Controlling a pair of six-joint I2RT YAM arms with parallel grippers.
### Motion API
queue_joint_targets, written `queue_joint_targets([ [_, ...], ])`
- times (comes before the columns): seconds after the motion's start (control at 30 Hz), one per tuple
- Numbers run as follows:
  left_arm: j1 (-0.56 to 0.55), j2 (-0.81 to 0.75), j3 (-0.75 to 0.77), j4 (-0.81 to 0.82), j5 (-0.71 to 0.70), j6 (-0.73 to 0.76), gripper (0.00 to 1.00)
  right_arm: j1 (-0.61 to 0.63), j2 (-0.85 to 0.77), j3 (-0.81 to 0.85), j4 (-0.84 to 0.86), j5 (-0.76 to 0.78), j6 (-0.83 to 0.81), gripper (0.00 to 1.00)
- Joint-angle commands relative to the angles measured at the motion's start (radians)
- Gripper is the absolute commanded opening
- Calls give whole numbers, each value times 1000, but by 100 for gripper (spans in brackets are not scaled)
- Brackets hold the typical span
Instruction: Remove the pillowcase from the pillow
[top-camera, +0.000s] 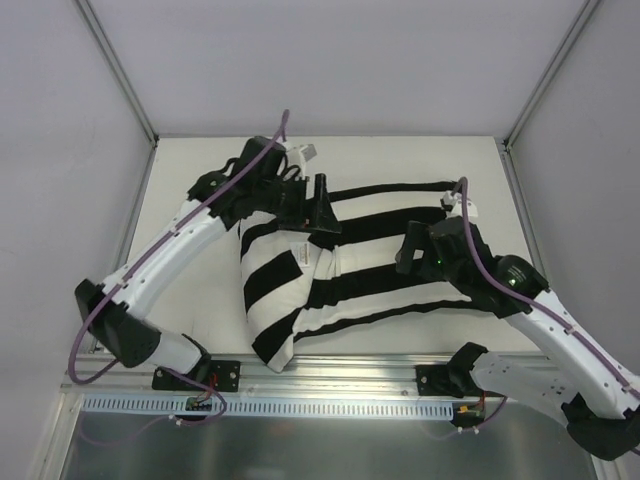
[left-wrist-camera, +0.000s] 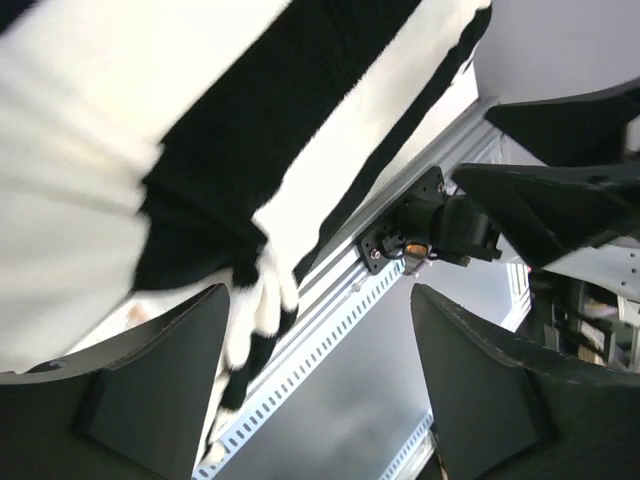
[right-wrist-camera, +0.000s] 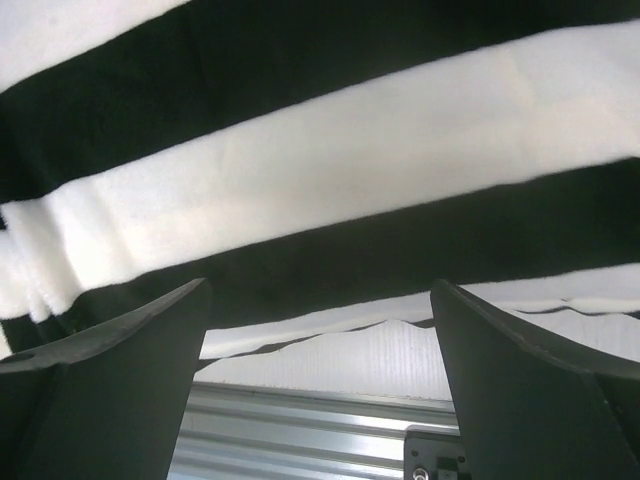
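Note:
The black-and-white striped pillowcase (top-camera: 380, 270) lies across the middle of the table, with a bunched, folded part running toward the near edge at the left (top-camera: 268, 310). The pillow does not show; no plain white cushion can be made out. My left gripper (top-camera: 322, 212) hovers over the pillowcase's left-middle part. In the left wrist view this gripper (left-wrist-camera: 320, 295) is open with nothing between its fingers, and the striped cloth (left-wrist-camera: 230, 130) hangs beside the left finger. My right gripper (top-camera: 410, 250) is open over the cloth's right part; in the right wrist view the stripes (right-wrist-camera: 330, 150) lie just beyond the gripper (right-wrist-camera: 320, 290).
The white table (top-camera: 400, 160) is walled at the back and sides, with frame posts at the far corners. An aluminium rail (top-camera: 340, 375) and a slotted cable duct (top-camera: 300, 408) run along the near edge, where both arm bases are bolted.

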Motion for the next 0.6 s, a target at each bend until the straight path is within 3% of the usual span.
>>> queue_joint_targets([
  [0.0, 96, -199, -105, -40, -45, -30, 71, 88, 83, 65, 84, -49, -6, 96],
  [0.13, 218, -305, -271, -50, -135, -101, 74, 200, 230, 170, 117, -50, -42, 96],
  [0.23, 218, -318, -344, -50, -163, -127, 88, 278, 367, 279, 110, -20, -66, 96],
  [0.3, 220, -304, -377, -50, -188, -132, 89, 297, 427, 324, 110, -21, -80, 96],
  [0.5, 220, -266, -436, -46, -252, -129, 82, 341, 597, 433, 136, -47, -103, 96],
  [0.57, 220, -238, -451, -45, -257, -122, 69, 344, 662, 459, 134, -47, -100, 96],
])
